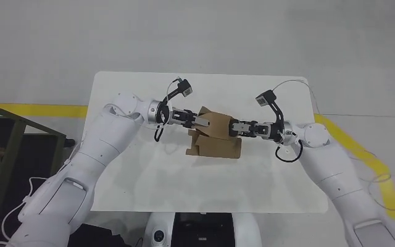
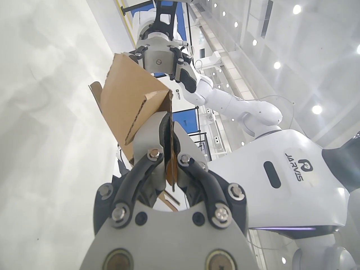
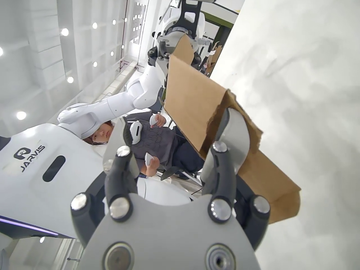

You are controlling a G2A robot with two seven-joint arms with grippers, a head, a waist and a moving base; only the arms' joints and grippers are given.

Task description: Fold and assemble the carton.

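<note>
A brown cardboard carton [image 1: 216, 145], partly folded, sits near the middle of the white table [image 1: 123, 179], held up between my two arms. My left gripper [image 1: 196, 121] is at its left end, shut on a thin upright flap [image 2: 169, 119] of the carton [image 2: 126, 96]. My right gripper [image 1: 234, 128] meets the opposite end and stands wide open [image 3: 178, 119]. One of its fingers [image 3: 233, 130] is tucked into the fold of the carton [image 3: 191, 105], and the other finger [image 3: 123, 133] hangs free, away from the cardboard.
Bare tabletop surrounds the carton on all sides. Yellow floor tape [image 1: 43, 110] runs past the table's left and right ends. A dark frame [image 1: 12, 139] stands off the table at the far left.
</note>
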